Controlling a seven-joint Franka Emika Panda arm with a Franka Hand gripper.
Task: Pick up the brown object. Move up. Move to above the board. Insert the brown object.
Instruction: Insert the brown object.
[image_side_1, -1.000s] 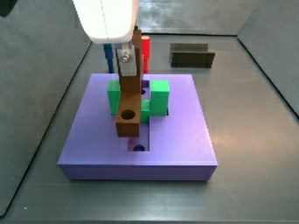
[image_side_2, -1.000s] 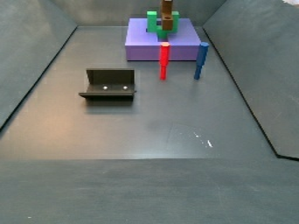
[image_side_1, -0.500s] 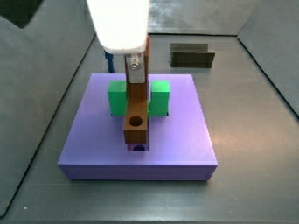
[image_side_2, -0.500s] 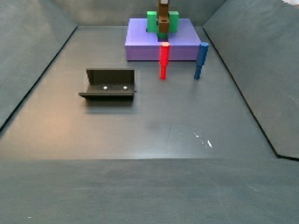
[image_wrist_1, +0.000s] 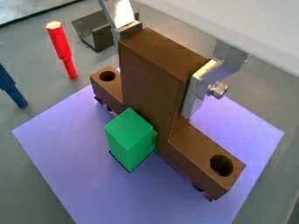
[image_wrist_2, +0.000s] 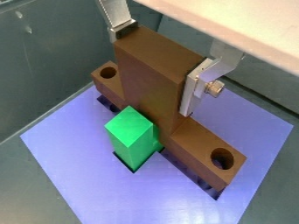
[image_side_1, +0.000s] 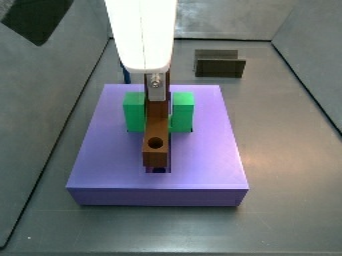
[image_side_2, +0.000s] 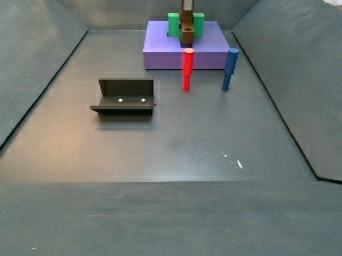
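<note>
Lavender board (image_side_1: 201, 160) on grey floor. Brown bar (image_wrist_1: 163, 87) gripped upright over the board's central groove, lower end with round hole (image_side_1: 155, 144) down at the slot, passing through green U-block (image_wrist_2: 135, 136). Gripper (image_wrist_1: 163, 54) above board, silver fingers (image_wrist_1: 208, 83) pinching the bar's flat faces. Fixture (image_side_2: 126, 96) well apart.

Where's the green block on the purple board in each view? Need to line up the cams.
Wrist view: green block beside the orange-brown bar, which the gripper holds.
Wrist view: green block, same side of the bar.
Side view: green block shows on both sides of the bar, mid-board.
Side view: green block at the far end, atop the lavender board.
Shared landmark: the board.
</note>
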